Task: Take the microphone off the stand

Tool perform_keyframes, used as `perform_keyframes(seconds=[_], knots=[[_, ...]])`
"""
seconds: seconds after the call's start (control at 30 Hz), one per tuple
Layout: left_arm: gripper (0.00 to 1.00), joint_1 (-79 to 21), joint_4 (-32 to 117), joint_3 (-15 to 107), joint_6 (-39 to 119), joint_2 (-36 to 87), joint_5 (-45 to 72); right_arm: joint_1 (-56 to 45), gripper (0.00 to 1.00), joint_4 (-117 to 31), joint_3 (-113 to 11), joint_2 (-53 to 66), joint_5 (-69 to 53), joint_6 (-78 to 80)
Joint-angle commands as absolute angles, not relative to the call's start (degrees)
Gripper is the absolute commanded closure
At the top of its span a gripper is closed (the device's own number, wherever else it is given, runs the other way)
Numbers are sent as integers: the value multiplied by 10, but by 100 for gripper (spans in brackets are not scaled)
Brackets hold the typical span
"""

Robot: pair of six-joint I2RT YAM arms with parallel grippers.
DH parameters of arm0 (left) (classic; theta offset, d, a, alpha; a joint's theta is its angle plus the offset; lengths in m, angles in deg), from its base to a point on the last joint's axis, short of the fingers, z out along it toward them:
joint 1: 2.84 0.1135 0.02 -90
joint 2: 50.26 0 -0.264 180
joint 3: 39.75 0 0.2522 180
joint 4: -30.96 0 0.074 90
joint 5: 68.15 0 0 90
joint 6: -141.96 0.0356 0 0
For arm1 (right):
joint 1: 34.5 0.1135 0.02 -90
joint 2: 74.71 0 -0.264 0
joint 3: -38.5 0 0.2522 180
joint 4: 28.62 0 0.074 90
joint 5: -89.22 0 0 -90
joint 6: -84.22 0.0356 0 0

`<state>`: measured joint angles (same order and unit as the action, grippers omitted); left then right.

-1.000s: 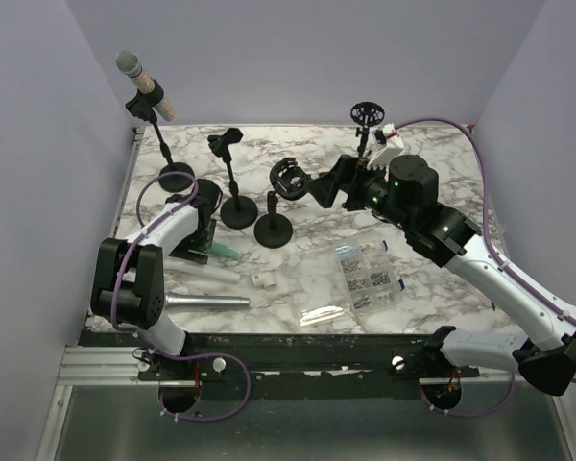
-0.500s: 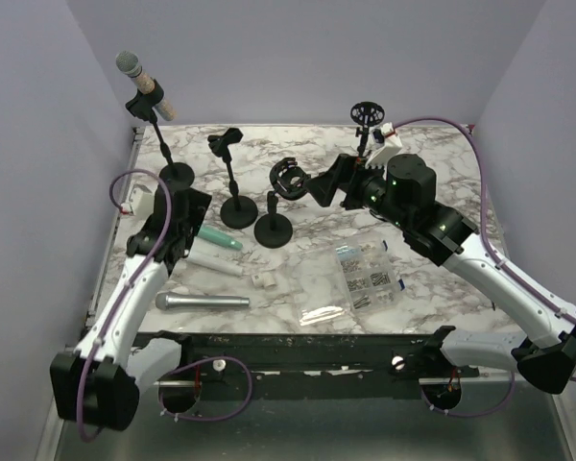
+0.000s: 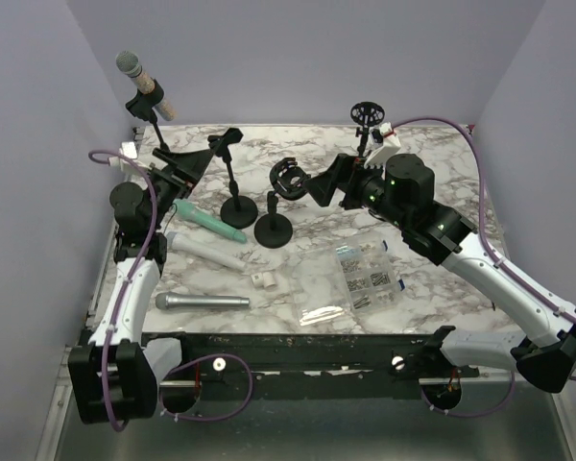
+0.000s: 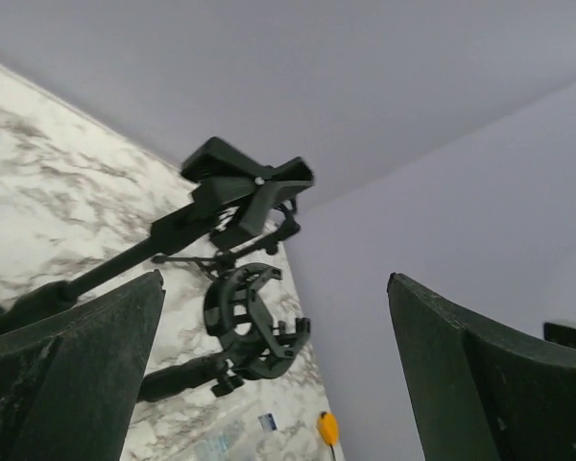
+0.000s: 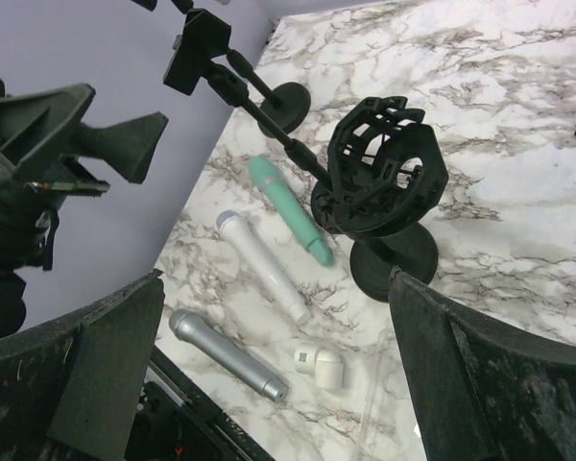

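**Nothing in hand yet**

Found the microphone [image 3: 142, 83] at the upper left of the overhead frame. Saw it seated in the clip [image 3: 146, 104] of its stand [image 3: 159, 137], grey mesh head uppermost and leaning toward the left wall [image 3: 38, 144]. Saw the left gripper [image 3: 194, 158] just below and right of it, fingers spread wide with nothing between them. Saw the right gripper [image 3: 319, 184] at centre frame, likewise spread wide and empty, facing the shock-mount stand [image 3: 286, 181].

Judged the microphone rigid and fairly light, though weighted toward the head. Took the barrel for grainy but apt to slip, and the mesh for easily dented. Reckoned the barrel between head and clip the best hold, then a pull out along its own axis. Expected the slim, tilted stand to rock or tip unless steadied at the rod.

Could not see the microphone in either wrist view. Lost part of the stand's lower rod and base behind the left gripper in the overhead view. Could not tell, at that size, how tightly the clip held. Made out no cable at the tail, though possibly missed one.
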<state>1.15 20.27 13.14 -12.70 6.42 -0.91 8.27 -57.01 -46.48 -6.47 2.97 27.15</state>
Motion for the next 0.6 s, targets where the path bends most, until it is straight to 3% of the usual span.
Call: perform_keyframes(seconds=[0.0,0.47,0.57], knots=[[2,25,35,187,-184,137,-198,85,0,-562,-472,-66,33,270],[19,25,255,282,-68,194,-170,84,0,-558,-480,-64,30,271],[14,24,277,266,-46,165,-120,84,0,-557,-481,-62,27,271]])
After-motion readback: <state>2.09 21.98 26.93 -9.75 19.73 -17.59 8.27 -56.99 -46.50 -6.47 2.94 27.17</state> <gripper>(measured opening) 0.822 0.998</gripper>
